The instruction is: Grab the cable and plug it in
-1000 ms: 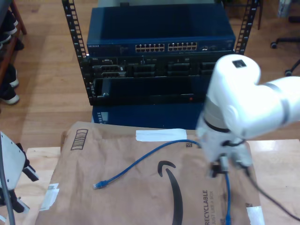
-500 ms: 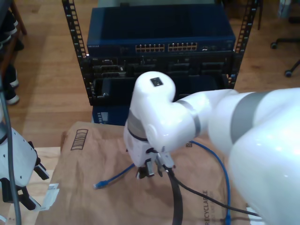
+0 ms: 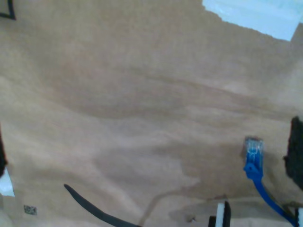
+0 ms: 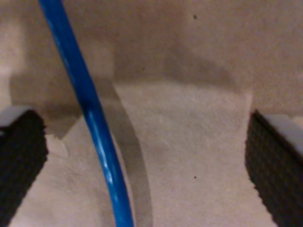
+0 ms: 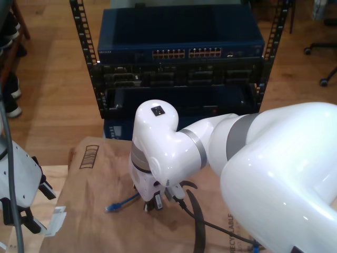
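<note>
While I scan from the exterior view's left, a grey arm end point(image 5: 18, 195) stands off the edge of the brown paper point(image 5: 87, 221), near a white label point(image 5: 55, 221) stuck at that edge. I take it for my first arm, though the wrist views do not settle this. The first wrist view looks along my first gripper point(image 3: 151, 158), whose jaws are spread wide, a dark pad showing at each edge of that picture. Between them lies bare paper point(image 3: 142, 94), a strip of white tape point(image 3: 251, 14) farther off, and the clear plug point(image 3: 253, 147) on the end of the cable point(image 3: 258, 177), apart from either pad. In the exterior view the same plug point(image 5: 110, 208) rests flat on the paper, and the blue cable point(image 5: 126, 201) runs from it toward the exterior view's right, passing under my second gripper point(image 5: 158, 203), which hangs from the big white arm point(image 5: 221, 158) just above the paper. Seen through the second wrist view, my second gripper point(image 4: 151, 156) has its jaws spread, and the cable point(image 4: 94, 123) lies on the paper point(image 4: 189, 142) between the black pads point(image 4: 21, 156), nearer one of them, with neither pad pressing on it. Behind the paper stands the rack point(image 5: 179, 89) with a blue switch point(image 5: 179, 52) and its rows of ports
</note>
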Controlling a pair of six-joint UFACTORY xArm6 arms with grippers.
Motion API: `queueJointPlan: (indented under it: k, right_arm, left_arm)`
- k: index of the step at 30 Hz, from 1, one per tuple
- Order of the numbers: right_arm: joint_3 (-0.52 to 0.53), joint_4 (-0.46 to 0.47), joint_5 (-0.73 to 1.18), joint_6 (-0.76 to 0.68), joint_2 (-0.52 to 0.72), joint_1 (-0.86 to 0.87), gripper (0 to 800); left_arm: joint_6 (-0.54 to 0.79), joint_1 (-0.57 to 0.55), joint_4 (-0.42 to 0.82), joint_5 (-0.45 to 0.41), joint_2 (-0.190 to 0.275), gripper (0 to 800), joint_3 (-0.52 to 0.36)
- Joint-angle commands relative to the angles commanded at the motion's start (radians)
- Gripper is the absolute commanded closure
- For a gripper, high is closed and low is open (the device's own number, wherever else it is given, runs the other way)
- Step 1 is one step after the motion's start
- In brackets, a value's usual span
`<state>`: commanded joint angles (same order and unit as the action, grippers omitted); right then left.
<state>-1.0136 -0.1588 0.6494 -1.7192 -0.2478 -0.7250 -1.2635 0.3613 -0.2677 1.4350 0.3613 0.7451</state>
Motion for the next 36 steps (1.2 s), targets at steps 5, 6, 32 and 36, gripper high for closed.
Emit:
queueJointPlan:
  k: [5,6,32,36]
  right_arm:
    - [-0.002,0.000,-0.003,0.000,-0.012,-0.002,287]
    - [-0.002,0.000,-0.008,0.000,-0.015,-0.002,305]
    - [0.316,-0.003,0.018,-0.176,0.496,0.183,779]
    - [0.308,-0.097,0.112,-0.204,0.542,0.186,778]
  left_arm:
    - [0.002,0.000,0.000,0.000,0.000,1,0.002]
    - [0.002,0.000,0.000,0.000,-0.002,1,0.002]
    - [0.009,0.002,-0.434,0.192,-0.178,1,0.261]
    - [0.017,0.000,-0.539,0.198,-0.218,1,0.261]
